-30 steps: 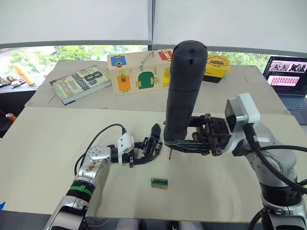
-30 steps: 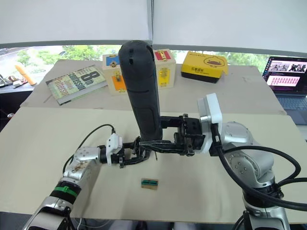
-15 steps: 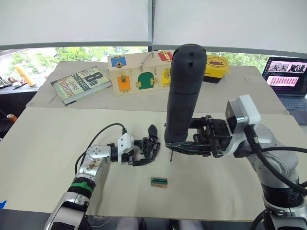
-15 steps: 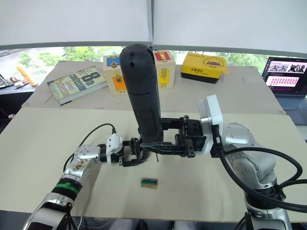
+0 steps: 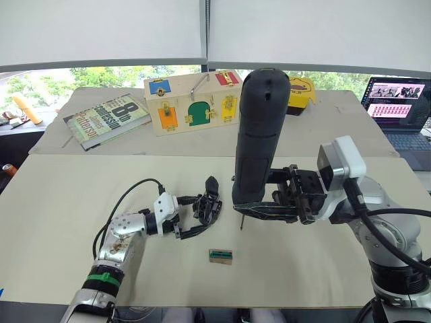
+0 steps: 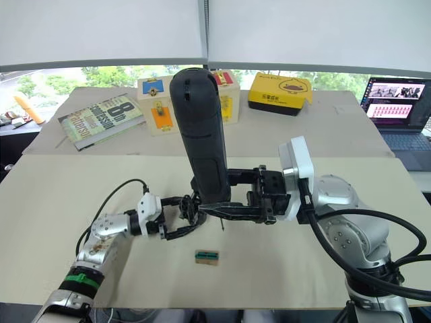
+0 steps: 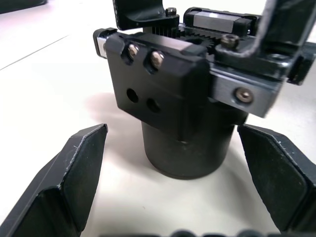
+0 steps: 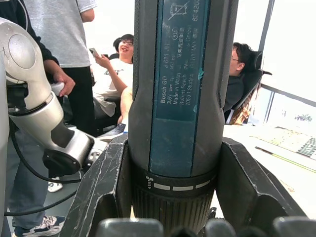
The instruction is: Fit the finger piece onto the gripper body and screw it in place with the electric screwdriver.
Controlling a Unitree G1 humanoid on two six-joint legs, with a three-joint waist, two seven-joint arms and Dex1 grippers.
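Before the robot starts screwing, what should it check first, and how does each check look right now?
1. Right gripper clamped on the electric screwdriver: ok.
2. Screwdriver upright, bit pointing down: ok.
3. Left gripper holding the gripper body: not ok, fingers are apart either side of it.
4. Bit seated on a screw: not ok, it hangs beside the body.
5. Finger piece fitted: cannot tell.
6. Small green piece lying away from the bit: ok.

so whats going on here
The right gripper holds the electric screwdriver upright, bit pointing down just beside the gripper body on the table. The left gripper sits open around the gripper body, its fingers apart from it. The bit is not yet on a screw.
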